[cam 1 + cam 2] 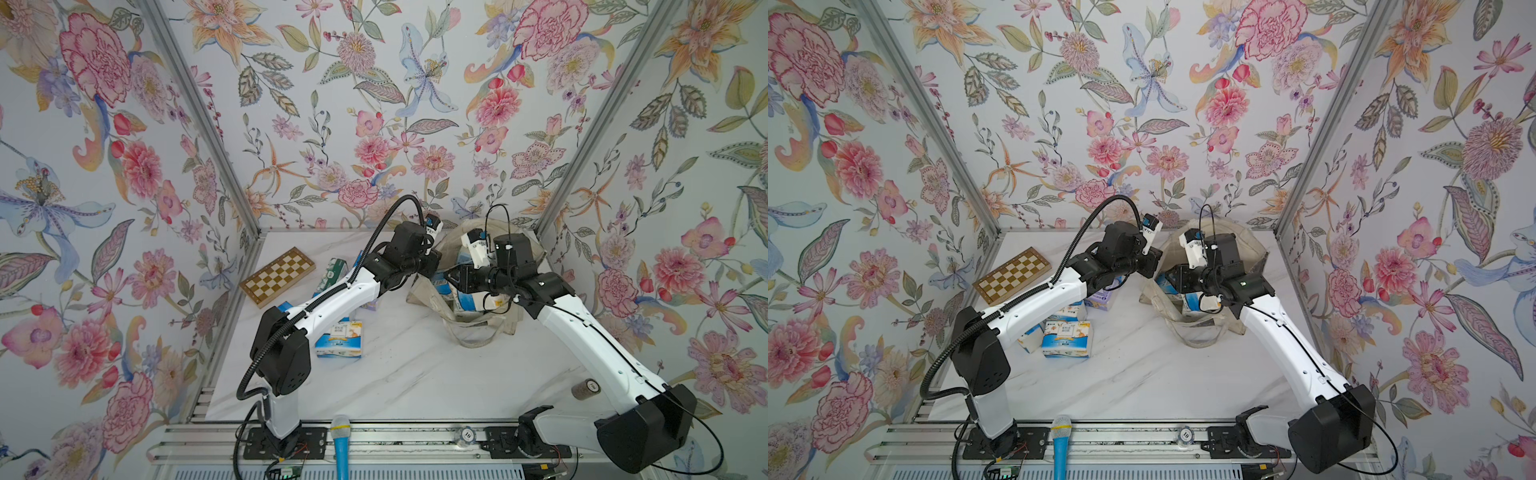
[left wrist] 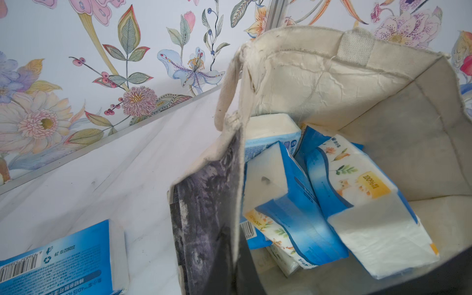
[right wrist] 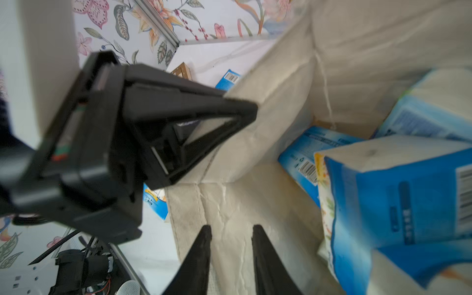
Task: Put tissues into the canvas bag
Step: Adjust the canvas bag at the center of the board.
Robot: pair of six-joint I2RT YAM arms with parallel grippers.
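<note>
The left arm (image 1: 332, 297) stretches far right; the left claw (image 3: 251, 112) pinches the canvas bag (image 3: 281, 84) rim. The right claw (image 3: 231, 229) points inside, fingers apart.

Finding: a robot test cell in a laboratory, dressed to look domestic. The enclosure consists of floral-printed wall panels (image 1: 374, 104) fixed between bare aluminium posts (image 1: 199, 112), closing off a single marble-look tabletop (image 1: 415, 374). Two white-and-black robot arms, the left arm (image 1: 332, 299) and the right arm (image 1: 590, 332), are bolted to a slotted aluminium rail (image 1: 395, 449) at the near edge. Loose cabling and an exposed circuit board (image 1: 286, 471) sit by the left base. A blue microphone (image 1: 340, 444) and a numbered chip (image 1: 467, 435) lie on the rail. The props are unrelated household items: chessboard (image 1: 277, 276), tissues (image 1: 338, 338), canvas bag (image 2: 319, 84).
</note>
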